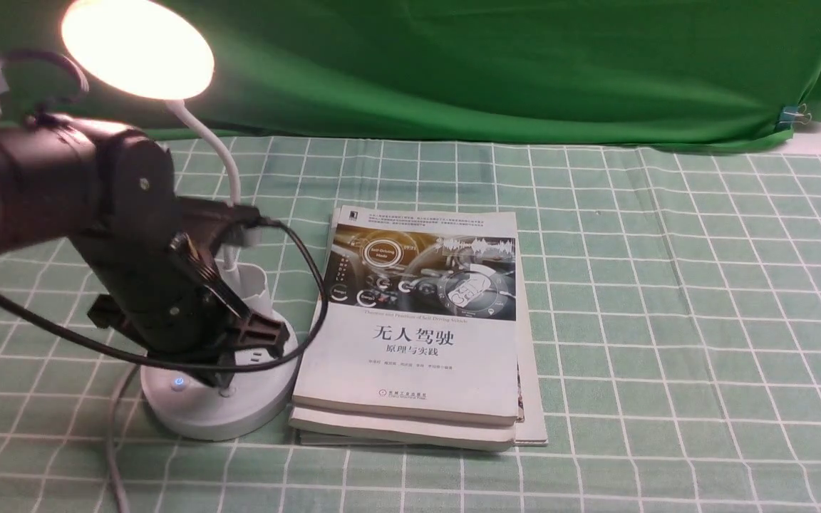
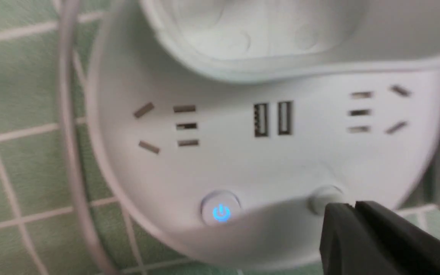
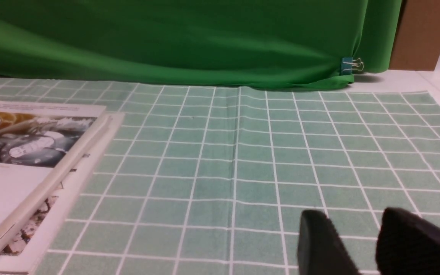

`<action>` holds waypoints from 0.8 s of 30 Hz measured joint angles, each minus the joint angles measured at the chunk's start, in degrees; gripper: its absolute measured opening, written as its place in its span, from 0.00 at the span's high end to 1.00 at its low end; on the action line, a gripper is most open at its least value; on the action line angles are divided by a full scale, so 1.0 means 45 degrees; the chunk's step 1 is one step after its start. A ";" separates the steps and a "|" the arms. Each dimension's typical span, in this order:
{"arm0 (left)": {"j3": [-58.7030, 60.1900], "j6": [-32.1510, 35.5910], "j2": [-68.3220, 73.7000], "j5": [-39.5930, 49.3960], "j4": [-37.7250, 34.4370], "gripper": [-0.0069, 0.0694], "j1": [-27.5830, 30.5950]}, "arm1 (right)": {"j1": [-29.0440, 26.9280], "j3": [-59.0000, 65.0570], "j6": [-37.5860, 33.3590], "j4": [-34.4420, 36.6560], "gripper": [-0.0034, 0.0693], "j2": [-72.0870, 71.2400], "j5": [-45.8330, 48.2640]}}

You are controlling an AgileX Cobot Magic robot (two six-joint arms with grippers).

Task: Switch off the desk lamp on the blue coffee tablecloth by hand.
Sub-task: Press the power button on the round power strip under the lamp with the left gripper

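Note:
The desk lamp stands at the left on the blue coffee tablecloth (image 1: 667, 320), and its round head (image 1: 137, 48) glows brightly. Its white base (image 1: 218, 417) carries sockets, two USB ports (image 2: 272, 118), a blue-lit power button (image 2: 220, 212) and a plain white button (image 2: 325, 196). My left gripper (image 2: 351, 206) is shut with nothing in it, and its tip sits right at the plain white button. From the front, that gripper (image 1: 229, 381) points down onto the base. Over bare cloth, my right gripper (image 3: 353, 214) stands open and holds nothing.
A stack of books (image 1: 417, 335) lies just right of the lamp base. The lamp's white cable (image 1: 115, 442) trails toward the front edge. A dark green backdrop (image 1: 489, 71) hangs behind, held by a clip (image 1: 795, 114) at the far right.

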 joint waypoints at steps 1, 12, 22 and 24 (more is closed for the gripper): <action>0.0000 0.0000 -0.0188 0.0029 0.0000 0.88 0.0000 | 0.0000 0.0000 0.0000 0.0000 0.62 0.0000 0.0000; 0.0025 0.0000 -0.0979 0.0271 0.0011 0.88 0.0000 | 0.0000 0.0000 0.0000 0.0000 0.62 0.0000 0.0000; 0.0025 0.0000 -0.0502 0.0124 0.0011 0.88 0.0000 | 0.0000 0.0000 0.0000 0.0000 0.62 0.0000 0.0000; 0.0025 0.0000 -0.0328 0.0121 0.0011 0.88 0.0000 | 0.0000 0.0000 0.0000 0.0000 0.62 0.0000 0.0000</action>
